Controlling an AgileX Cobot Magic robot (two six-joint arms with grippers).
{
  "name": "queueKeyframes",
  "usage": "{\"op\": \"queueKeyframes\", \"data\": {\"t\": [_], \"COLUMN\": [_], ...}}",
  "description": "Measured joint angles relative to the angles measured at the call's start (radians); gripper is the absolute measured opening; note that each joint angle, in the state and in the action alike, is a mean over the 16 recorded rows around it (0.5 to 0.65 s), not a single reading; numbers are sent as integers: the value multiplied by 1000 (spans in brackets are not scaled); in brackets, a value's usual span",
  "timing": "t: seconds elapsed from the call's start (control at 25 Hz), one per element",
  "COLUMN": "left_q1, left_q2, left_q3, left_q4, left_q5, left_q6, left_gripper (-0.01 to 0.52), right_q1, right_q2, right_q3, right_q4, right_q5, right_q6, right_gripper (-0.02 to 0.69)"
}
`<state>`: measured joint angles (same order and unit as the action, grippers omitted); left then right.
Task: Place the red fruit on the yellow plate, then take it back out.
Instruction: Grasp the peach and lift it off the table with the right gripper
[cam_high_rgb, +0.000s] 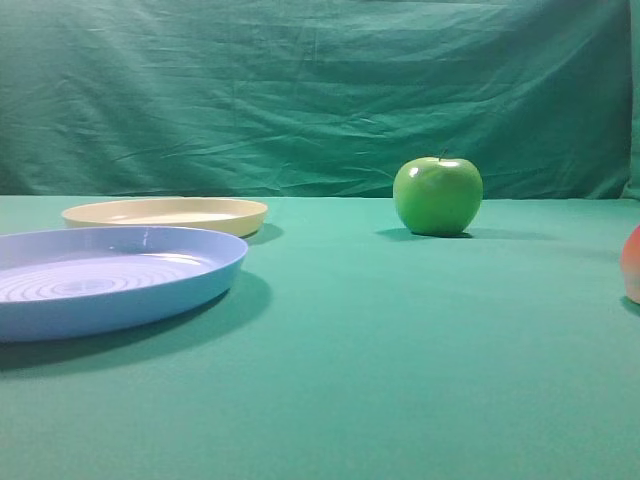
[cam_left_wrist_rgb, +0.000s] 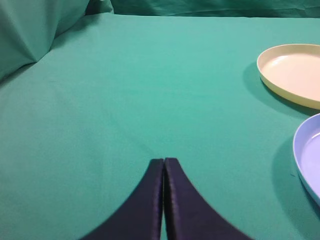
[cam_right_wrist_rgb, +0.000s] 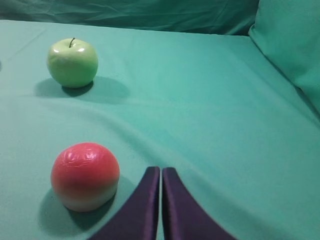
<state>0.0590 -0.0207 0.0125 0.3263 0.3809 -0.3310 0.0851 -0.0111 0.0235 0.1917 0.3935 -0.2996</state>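
The red fruit (cam_right_wrist_rgb: 85, 176) is round with no clear long axis, sitting on the green cloth (cam_right_wrist_rgb: 210, 115) with its red side up and paler side down, near the right gripper (cam_right_wrist_rgb: 161, 172), well apart from the yellow plate (cam_high_rgb: 165, 214). Both the right gripper and the left gripper (cam_left_wrist_rgb: 164, 162) are clenched on nothing, fingertips together

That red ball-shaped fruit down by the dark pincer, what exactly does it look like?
The red fruit is round and smooth, red on top fading to pale orange-pink near its base, with faint creases on its crown; it looks plastic. It sits upright on the green cloth, untouched, just left of the shut right pincer. In the high view only its edge shows at the right border.
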Motion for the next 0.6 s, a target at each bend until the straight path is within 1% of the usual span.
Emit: {"op": "queueKeyframes", "data": {"t": [0.6], "left_q1": [0], "left_q2": [0], "left_q3": [0], "left_q4": [0], "left_q5": [0], "left_q6": [0], "left_gripper": [0], "right_q1": [0], "right_q2": [0], "right_q3": [0], "right_q4": [0], "right_q5": [0], "right_q6": [0], "right_gripper": [0]}}
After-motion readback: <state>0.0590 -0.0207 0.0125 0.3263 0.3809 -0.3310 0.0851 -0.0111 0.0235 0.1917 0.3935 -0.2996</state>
